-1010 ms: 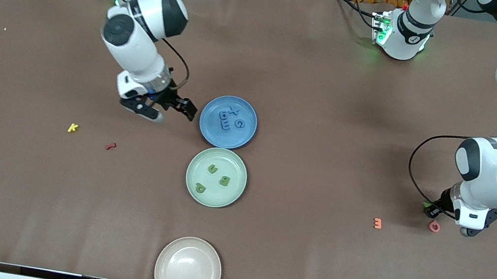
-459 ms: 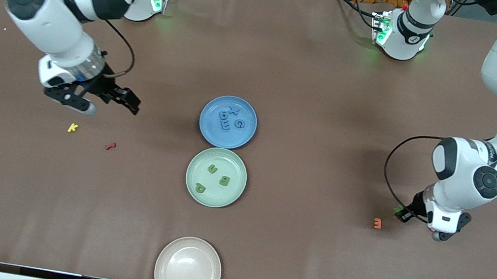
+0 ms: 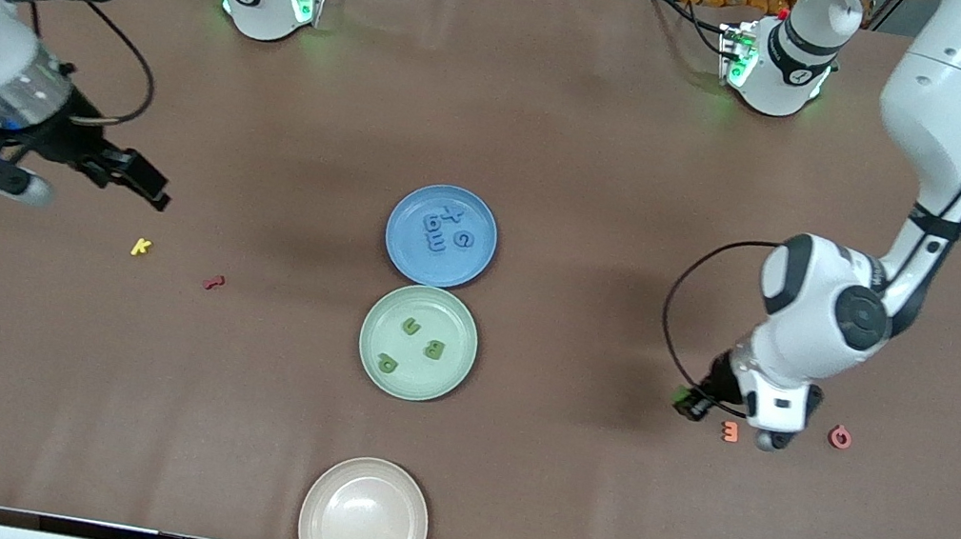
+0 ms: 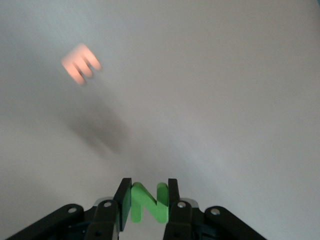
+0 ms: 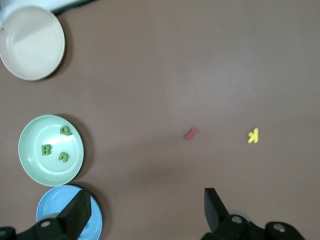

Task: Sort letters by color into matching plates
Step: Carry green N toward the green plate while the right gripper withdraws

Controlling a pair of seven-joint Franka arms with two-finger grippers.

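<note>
Front view first, starting at the right arm's end of the tabletop: the right gripper (image 3: 67, 170) has swung away from the blue plate (image 3: 441, 235) in about a second and now hangs near that short edge, its fingers spread wide and empty, as the right wrist view confirms. It hovers just off the yellow letter (image 3: 142, 247) and the red letter (image 3: 214, 281), neither of which belongs to this sort, so this arm looks done with its deliveries and is likely retreating to wait.

In the middle of the tabletop, the blue plate already carries four blue letters (image 3: 445, 230), so that colour appears finished. The green plate (image 3: 419, 343), touching it on the side nearer the front camera, holds three green letters (image 3: 415, 342). The cream plate (image 3: 363, 524) at the near edge is bare.

Toward the left arm's end, the left gripper (image 3: 694, 405) has travelled inward along the tabletop, uncovering the pink letter (image 3: 840, 436), and now sits over the brown surface just beside the orange letter (image 3: 731, 432). In the left wrist view its fingers (image 4: 123, 197) are clamped on a green N (image 4: 148, 201). That is probably the fourth green piece, so carrying it to the green plate should complete the sort.
</note>
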